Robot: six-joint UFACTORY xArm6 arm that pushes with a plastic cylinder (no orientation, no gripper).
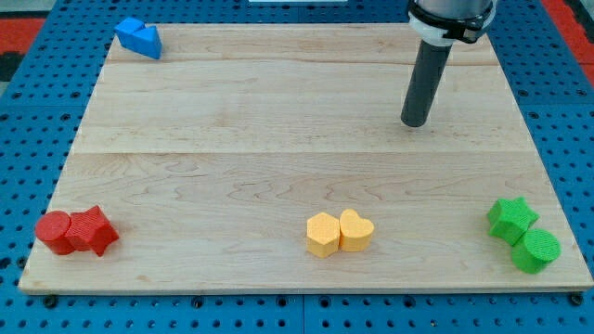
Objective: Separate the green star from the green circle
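Green star point(511, 219) and green circle point(536, 250) touch at the wooden board's point(278, 139) lower-right corner; my tip point(415, 123), bare and holding nothing, stands well apart above-left, so step 1, the approach, seemingly remains.

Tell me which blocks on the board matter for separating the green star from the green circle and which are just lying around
For the job:
green star, touching the green circle
green circle, at the view's bottom right
my tip, well above and left of both in the view

Lying about:
yellow hexagon
yellow heart
red cylinder
red star
blue block
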